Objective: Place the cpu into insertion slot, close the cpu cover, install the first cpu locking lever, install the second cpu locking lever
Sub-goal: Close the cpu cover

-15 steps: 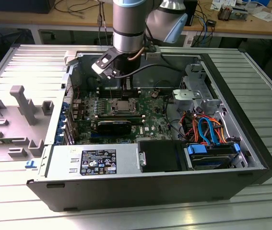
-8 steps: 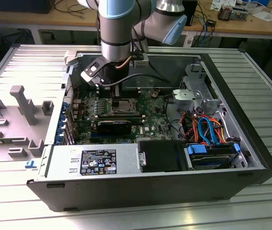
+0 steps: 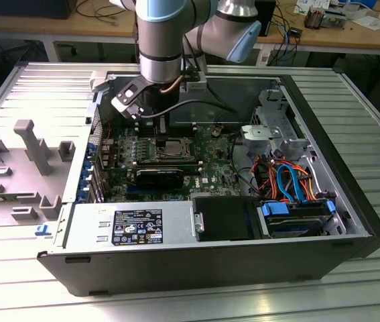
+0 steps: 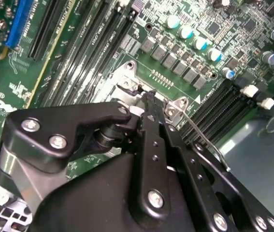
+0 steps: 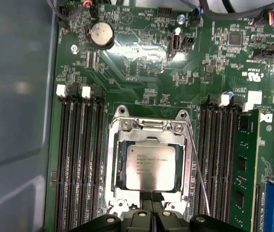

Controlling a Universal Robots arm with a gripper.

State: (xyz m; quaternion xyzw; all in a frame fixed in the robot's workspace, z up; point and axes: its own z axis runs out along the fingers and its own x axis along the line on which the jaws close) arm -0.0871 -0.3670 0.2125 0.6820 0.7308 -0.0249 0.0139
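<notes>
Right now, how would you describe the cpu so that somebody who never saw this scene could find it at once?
Look inside the open computer case, at the green motherboard. Between the two banks of long black memory slots sits a square silver metal frame, the cpu cover; the cpu shows through its window. It is the only flat, square, silvery-grey plate there.

One cpu (image 5: 151, 166); one cpu cover (image 5: 149, 129); one coin battery (image 5: 101, 35); one arm (image 3: 165, 40); one computer case (image 3: 176, 265).
</notes>
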